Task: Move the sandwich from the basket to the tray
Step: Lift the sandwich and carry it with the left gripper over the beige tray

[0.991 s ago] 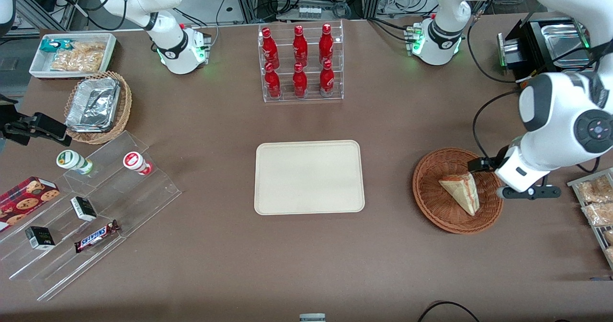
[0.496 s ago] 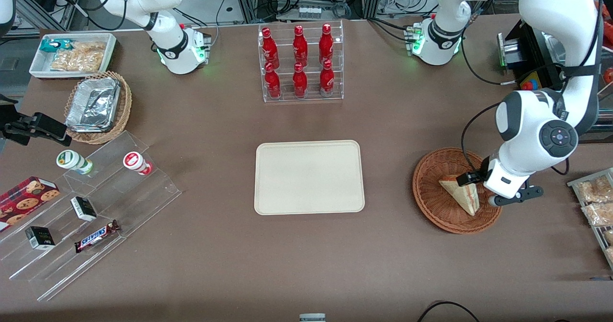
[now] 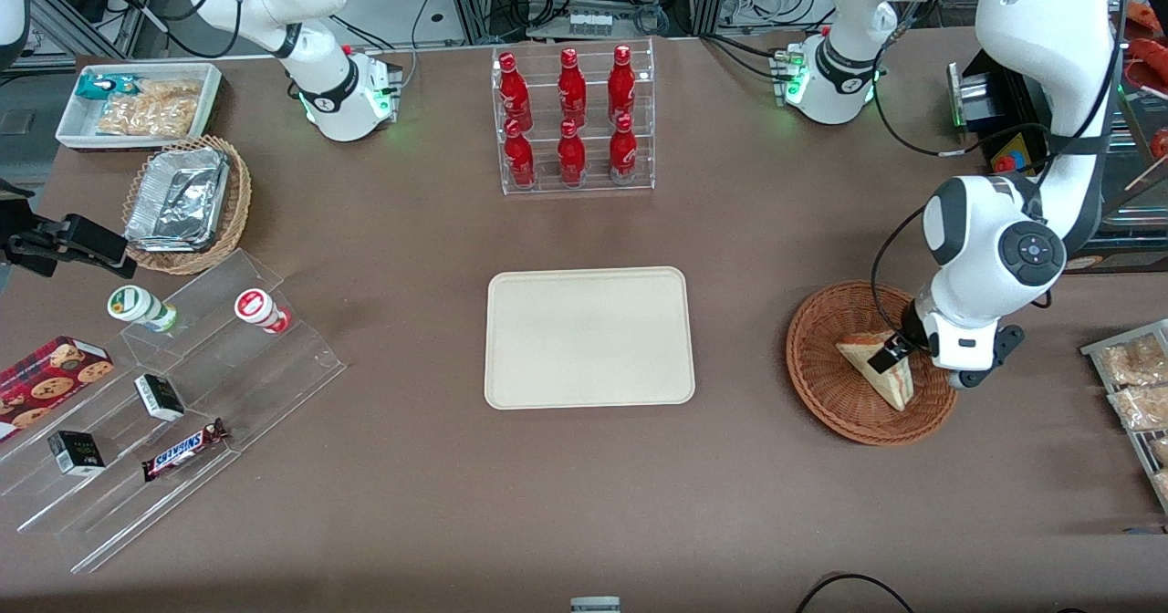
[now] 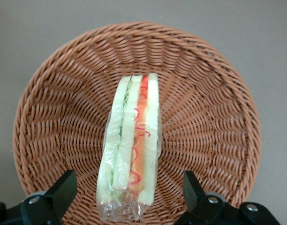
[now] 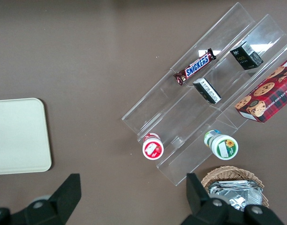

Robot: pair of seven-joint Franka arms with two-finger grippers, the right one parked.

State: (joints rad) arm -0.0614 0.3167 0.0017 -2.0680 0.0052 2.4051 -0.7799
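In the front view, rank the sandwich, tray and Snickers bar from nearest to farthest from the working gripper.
The gripper hangs open over the basket.
1. Sandwich, just beneath it.
2. Tray, mid-table.
3. Snickers bar, toward the parked arm's end.

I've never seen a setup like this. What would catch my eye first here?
Probably the wrapped sandwich lying in the round wicker basket, with the gripper hovering right above it, fingers spread open on either side. Then the bare cream tray mid-table, and the rack of red bottles farther from the camera.

Red bottles (image 3: 571, 116), Snickers bar (image 3: 183, 450)
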